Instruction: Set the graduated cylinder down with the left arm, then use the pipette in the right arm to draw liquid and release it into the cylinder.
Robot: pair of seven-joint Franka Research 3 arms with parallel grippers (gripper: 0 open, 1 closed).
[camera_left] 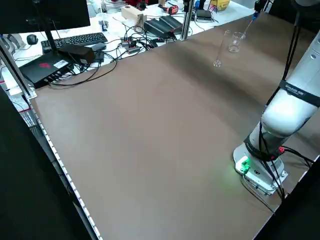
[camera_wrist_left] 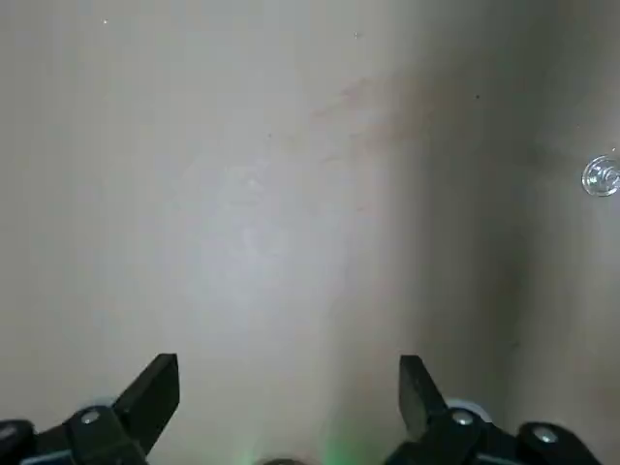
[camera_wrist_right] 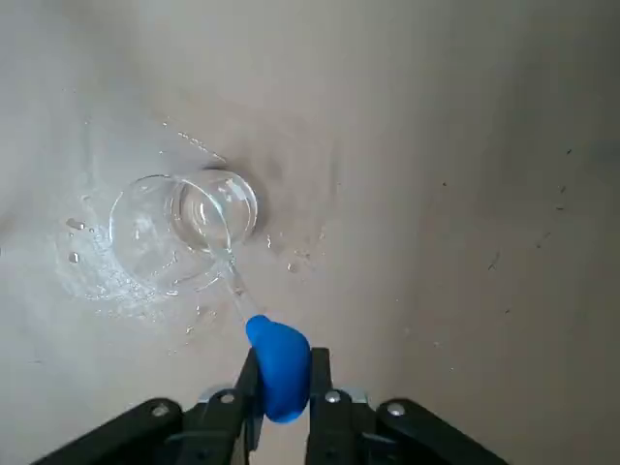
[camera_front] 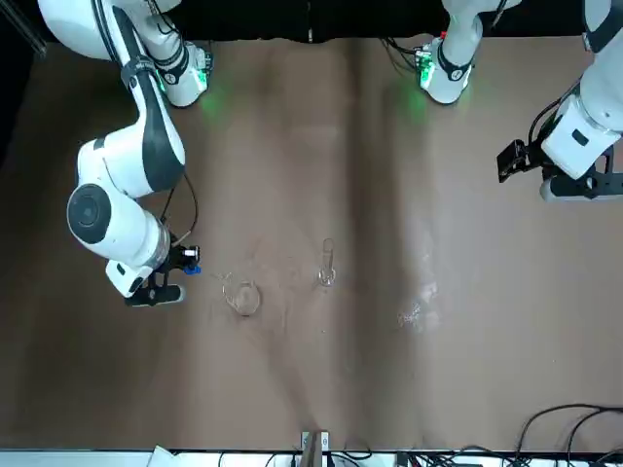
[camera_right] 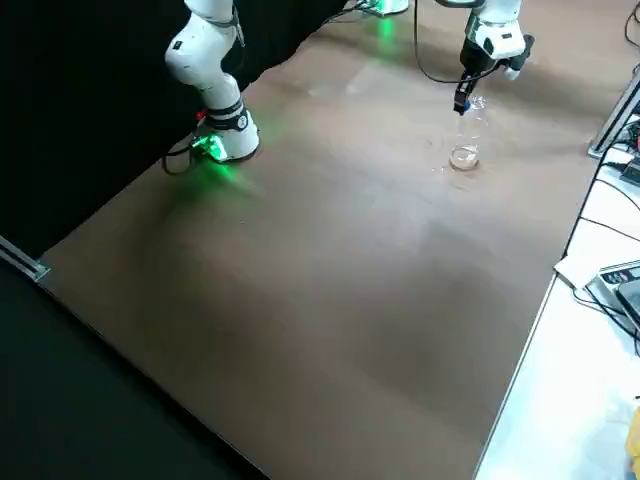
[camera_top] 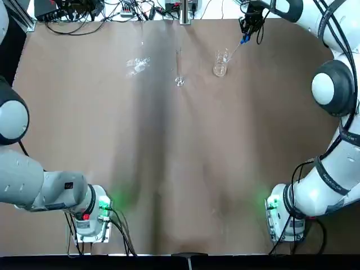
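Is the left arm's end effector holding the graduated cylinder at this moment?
No, the left end effector is open and holds nothing, while the graduated cylinder stands on the table far from it.

No text, label, brand, number or sign can be read anywhere; a faint line of lettering runs along the black band of the right arm (camera_top: 332, 180) in the top view and along the band of an arm in the left side view, but it is too small to make out
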